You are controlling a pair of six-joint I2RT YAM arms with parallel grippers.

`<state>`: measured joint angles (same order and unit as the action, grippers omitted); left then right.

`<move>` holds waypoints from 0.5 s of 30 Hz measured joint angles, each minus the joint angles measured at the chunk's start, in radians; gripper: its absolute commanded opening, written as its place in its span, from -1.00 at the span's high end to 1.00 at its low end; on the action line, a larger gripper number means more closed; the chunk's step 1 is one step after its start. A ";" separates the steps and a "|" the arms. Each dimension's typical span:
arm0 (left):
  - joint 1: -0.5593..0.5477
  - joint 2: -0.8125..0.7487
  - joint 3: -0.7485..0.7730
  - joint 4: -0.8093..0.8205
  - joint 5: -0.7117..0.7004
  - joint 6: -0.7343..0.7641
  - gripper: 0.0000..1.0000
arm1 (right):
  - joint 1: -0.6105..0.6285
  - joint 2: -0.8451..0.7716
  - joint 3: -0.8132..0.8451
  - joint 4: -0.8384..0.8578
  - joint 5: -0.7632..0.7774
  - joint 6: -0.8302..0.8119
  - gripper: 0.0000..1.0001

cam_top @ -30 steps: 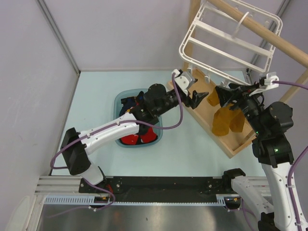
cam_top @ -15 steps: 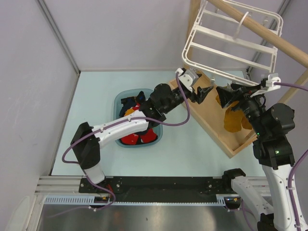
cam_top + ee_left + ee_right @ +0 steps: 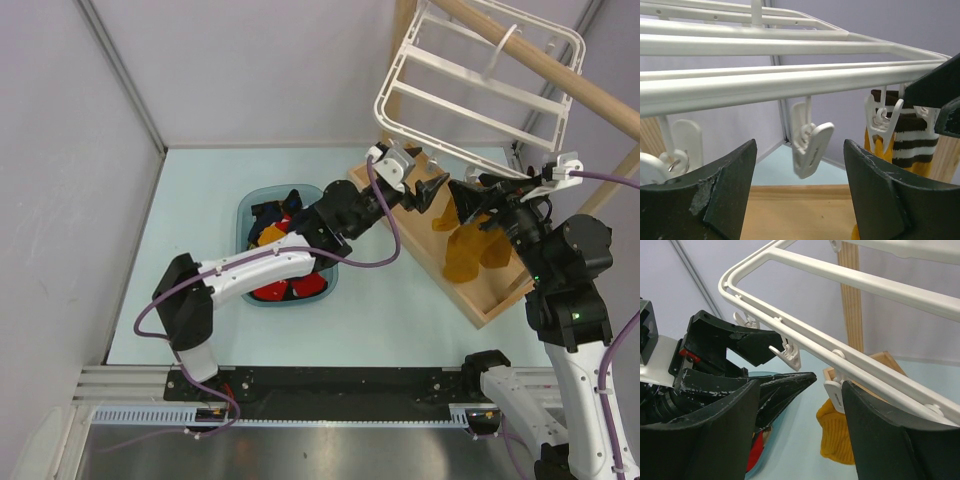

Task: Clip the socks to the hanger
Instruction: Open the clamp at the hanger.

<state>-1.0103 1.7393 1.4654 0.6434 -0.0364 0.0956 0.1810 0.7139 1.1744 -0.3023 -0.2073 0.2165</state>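
The pale blue-green counter [image 3: 190, 250] carries a wooden rack [image 3: 470, 295] at the far right. The rack has a flat tray-like base, upright posts and a round rod slanting across the top corner. From that rod hangs the hanger [image 3: 470, 95] by its hook, a white barred frame that sits tilted. Its long axis runs left to right, and the lower long bar bears the row of clips above the rack's base.

Left of the rack stands a blue basin [image 3: 243, 225]. It holds red socks [image 3: 270, 290], navy socks [image 3: 265, 213] and a scrap of mustard yellow among them.

The left arm reaches from the near edge across the basin to the hanger's lower bar. The left hand [image 3: 430, 190] is spread wide and holds nothing, and in its wrist view an empty clip [image 3: 807, 145] dangles in the gap beyond the fingers. The right hand [image 3: 465, 197] faces it from the other side, just beside it under the same bar — also wide open and empty.

The socks [image 3: 463, 258] already on the hanger hang straight down over the rack's base, long axis vertical. One striped cuff [image 3: 907, 145] is pinched uppermost in a clip, with the mustard foot below it.
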 measured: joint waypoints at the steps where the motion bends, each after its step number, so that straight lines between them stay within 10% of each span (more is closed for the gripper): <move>1: -0.005 0.003 0.002 0.007 -0.016 0.005 -0.50 | 0.000 0.000 0.000 0.000 0.000 0.000 -0.43; 15: -0.024 0.047 0.004 0.080 -0.172 0.052 0.20 | 0.000 -0.017 0.000 0.000 0.000 0.000 -0.45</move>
<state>-1.0340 1.7866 1.4693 0.7238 -0.2085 0.1474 0.1810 0.6968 1.1744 -0.3019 -0.2073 0.2165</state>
